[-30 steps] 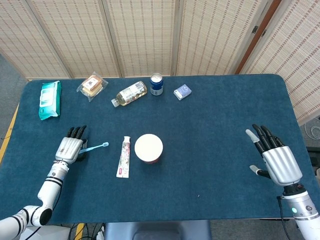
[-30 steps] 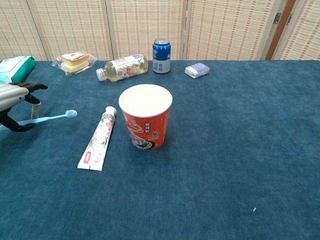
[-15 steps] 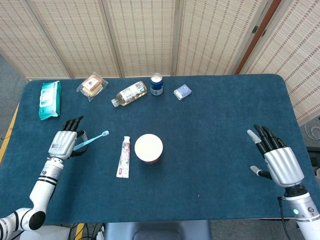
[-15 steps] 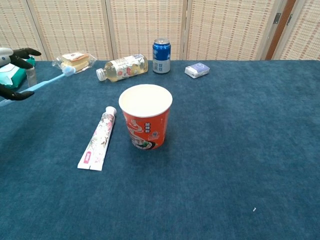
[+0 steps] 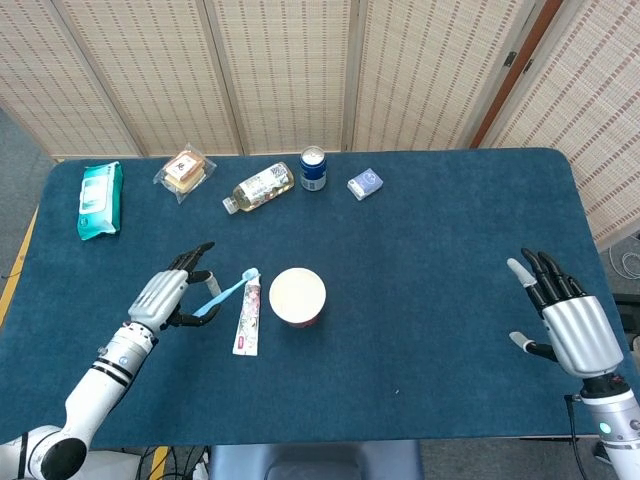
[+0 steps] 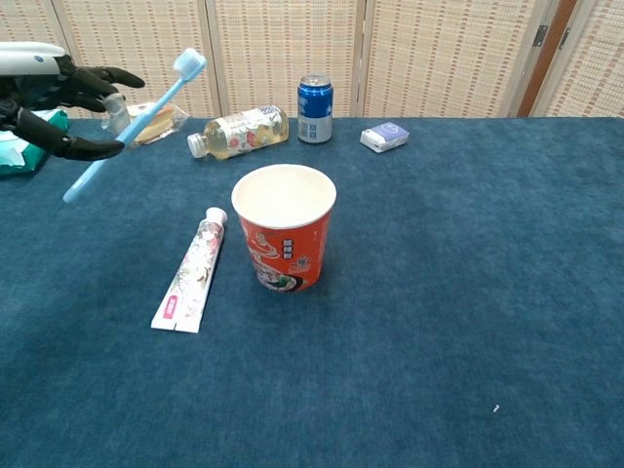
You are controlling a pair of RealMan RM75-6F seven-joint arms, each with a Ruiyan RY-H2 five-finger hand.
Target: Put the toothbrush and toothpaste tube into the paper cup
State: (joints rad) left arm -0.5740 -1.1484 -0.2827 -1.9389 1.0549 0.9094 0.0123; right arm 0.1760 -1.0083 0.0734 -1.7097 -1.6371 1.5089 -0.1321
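Left hand: the left hand pinches the toothbrush part-way along its handle, other fingers spread, raised clear of the table and to the left of the cup.
Toothbrush: light blue, slim, tilted with the bristle end up and toward the cup in the chest view. Likely very light and stiff, with a smooth handle that could pivot in a pinch (a hold nearer the middle of the handle would steady it).
Toothpaste tube: the toothpaste tube lies flat on the table just left of the cup, cap end pointing away from the robot, apparently not touching it. Probably soft and light; best taken across its flat body near the middle, not at the crimped end.
Paper cup: the paper cup stands upright near the table's middle, mouth open, nothing inside that I can see. Thin-walled and light, so a nudge could tip it.
Right hand: the right hand is empty, fingers apart, well away at the right edge.
Change: half a second ago the left hand and toothbrush were further left; now they are higher and closer to the cup, the brush tilted more steeply. Tube and cup have not moved.
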